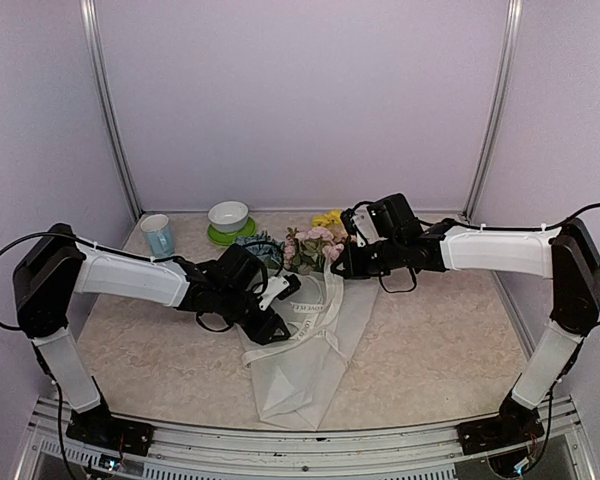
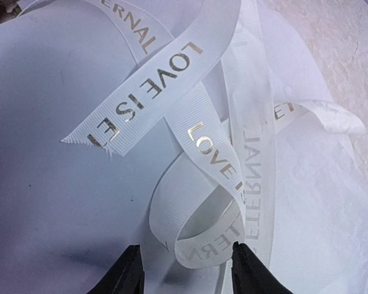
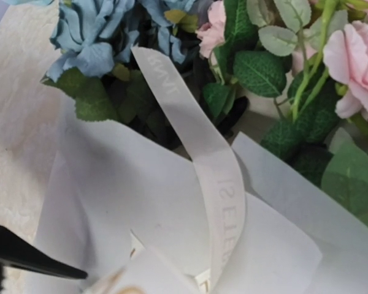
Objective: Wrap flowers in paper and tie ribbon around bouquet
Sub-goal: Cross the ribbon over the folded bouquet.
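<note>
The bouquet lies mid-table: the flowers [image 1: 305,245] point to the back and the white paper [image 1: 300,370] tapers toward the near edge. Cream lettered ribbon [image 1: 315,310] lies in loose loops across the paper. My left gripper [image 1: 277,328] hovers over the cone's left side. In its wrist view the left gripper [image 2: 185,266] is open, with a ribbon [image 2: 165,79] loop lying between the tips on the paper [image 2: 49,153]. My right gripper [image 1: 338,265] is shut beside the blooms. One of its fingertips shows at the lower left of the wrist view, where a ribbon [image 3: 224,184] strip arches up over the paper [image 3: 141,196] toward the blue cluster [image 3: 92,37].
A pale blue cup [image 1: 158,234] stands at the back left. Beside it is a white bowl [image 1: 228,217] on a green saucer. Something yellow [image 1: 328,217] lies behind the flowers. Metal posts [image 1: 110,110] rise at the back corners.
</note>
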